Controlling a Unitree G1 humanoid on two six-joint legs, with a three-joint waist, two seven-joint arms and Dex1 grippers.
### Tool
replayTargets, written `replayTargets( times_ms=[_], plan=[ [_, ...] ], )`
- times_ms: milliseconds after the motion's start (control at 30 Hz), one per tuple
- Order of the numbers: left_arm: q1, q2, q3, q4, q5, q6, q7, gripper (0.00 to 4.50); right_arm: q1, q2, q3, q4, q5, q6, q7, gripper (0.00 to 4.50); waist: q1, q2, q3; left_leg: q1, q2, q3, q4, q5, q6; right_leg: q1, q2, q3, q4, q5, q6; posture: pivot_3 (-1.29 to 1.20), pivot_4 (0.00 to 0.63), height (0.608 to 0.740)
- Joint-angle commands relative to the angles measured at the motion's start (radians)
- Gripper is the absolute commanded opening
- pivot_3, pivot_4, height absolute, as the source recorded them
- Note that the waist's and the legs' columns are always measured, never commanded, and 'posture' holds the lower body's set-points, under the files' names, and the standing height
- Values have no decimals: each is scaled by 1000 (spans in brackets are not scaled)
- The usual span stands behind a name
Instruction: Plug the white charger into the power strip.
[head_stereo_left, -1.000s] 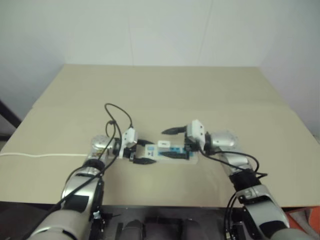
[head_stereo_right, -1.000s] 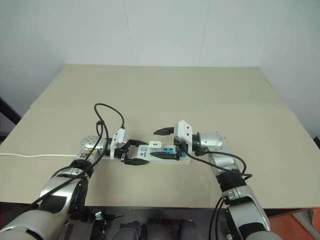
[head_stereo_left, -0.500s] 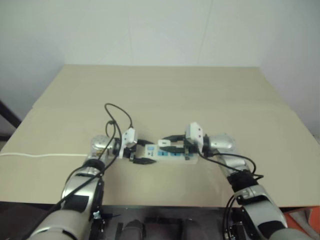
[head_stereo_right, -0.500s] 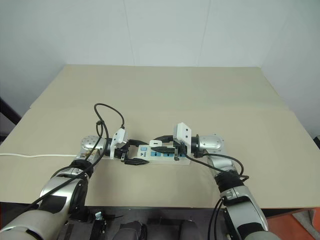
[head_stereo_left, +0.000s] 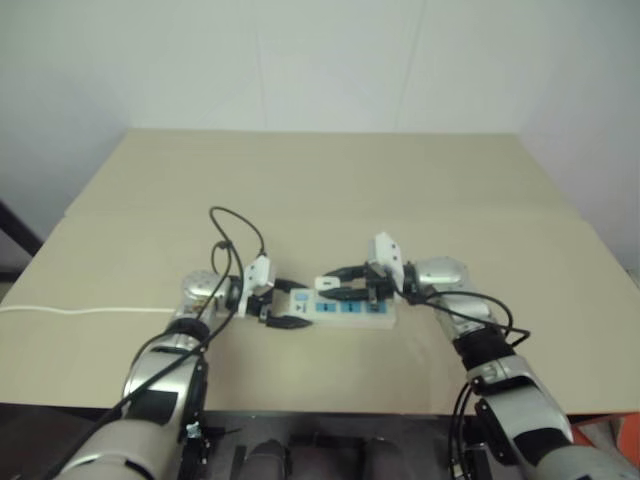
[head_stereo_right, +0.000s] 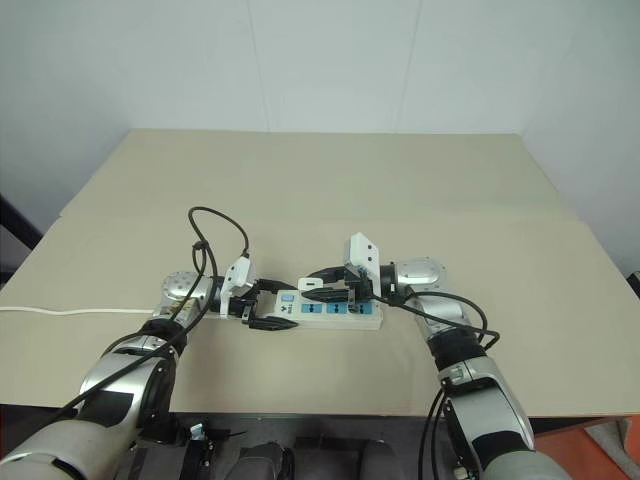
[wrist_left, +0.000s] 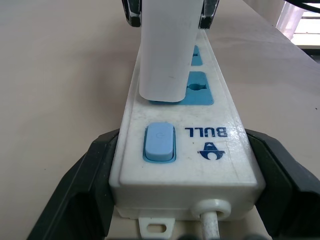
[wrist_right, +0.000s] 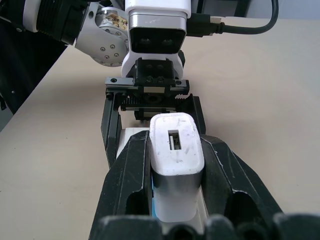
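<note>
One legible marking is recorded: the brand word "BULL" in blue capitals, printed on the white top face of the power strip (wrist_left: 185, 150), beside its blue switch (wrist_left: 159, 142). A small blue emblem (wrist_left: 212, 150) sits directly under the word. No other text is readable.

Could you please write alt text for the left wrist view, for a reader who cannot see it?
The white charger stands in the power strip socket nearest the blue switch, gripped from behind by the right gripper. The left gripper's fingers clamp the strip's cord end on a beige table.
</note>
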Motion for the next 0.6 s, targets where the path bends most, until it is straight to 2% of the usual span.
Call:
replayTargets(
  times_ms=[33,267,600],
  plan=[
    [-5,-6,-8,-7,3,-5,-1,3282,7,4,43,40,-63,-2,-24,1125,0,0,0,0,0,0,0,0,0,0,0,0,0,0,0,0,150,740],
    [-3,-6,-9,-8,2,-4,-3,3282,-1,28,63,106,-88,20,-50,1125,-6,0,0,2,0,0,0,0,0,1,0,0,0,0,0,0,150,740],
    [-3,-2,-8,-8,2,-6,-1,3282,13,32,58,127,-90,-96,-36,1125,-15,0,0,5,1,0,0,0,0,4,0,0,0,0,0,0,150,740]
  ],
)
